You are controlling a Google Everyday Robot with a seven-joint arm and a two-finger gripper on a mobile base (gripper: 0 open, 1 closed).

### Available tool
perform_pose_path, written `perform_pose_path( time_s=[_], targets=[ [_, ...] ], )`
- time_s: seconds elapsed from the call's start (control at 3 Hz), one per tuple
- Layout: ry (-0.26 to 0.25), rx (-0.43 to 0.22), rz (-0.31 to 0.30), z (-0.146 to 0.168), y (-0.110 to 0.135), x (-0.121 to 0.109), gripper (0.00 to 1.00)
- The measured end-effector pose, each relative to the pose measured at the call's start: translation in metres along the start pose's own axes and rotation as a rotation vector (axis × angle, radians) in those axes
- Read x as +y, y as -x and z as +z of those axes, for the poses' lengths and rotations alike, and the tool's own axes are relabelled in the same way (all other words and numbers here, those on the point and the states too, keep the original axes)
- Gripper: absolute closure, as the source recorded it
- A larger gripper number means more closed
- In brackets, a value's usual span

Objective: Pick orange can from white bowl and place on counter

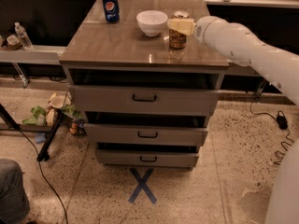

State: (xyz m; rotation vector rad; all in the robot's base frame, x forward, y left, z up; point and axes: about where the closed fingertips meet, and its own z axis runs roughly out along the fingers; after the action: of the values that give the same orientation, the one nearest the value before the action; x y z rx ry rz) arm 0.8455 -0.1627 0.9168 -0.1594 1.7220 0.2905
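1. At 11 o'clock on the counter (117, 48) stands a blue can (110, 6). Its label reads "Pepsi", the only writing I can read.
2. The white bowl (152, 22) sits near 12 o'clock and looks empty.
3. The orange can (177, 40) stands upright on the counter, just beside the bowl at its 3 o'clock. Its mottled print shows no legible word.
4. The end effector (180, 26) is at the upper part of this can, with the arm reaching in from 3 o'clock. I cannot tell whether it clamps the can or is loose around it.
5. In my judgement the step in hand is the retreat after the release. It should go straight up or toward 3 o'clock, so that the can neither tips nor knocks the bowl.
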Motion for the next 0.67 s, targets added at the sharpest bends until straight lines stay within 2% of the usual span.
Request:
perform_pose_path(
  time_s=[0.67],
  targets=[
    [-0.114,-0.040,-0.112,-0.043,0.044,-0.043,0.00]
  ],
)
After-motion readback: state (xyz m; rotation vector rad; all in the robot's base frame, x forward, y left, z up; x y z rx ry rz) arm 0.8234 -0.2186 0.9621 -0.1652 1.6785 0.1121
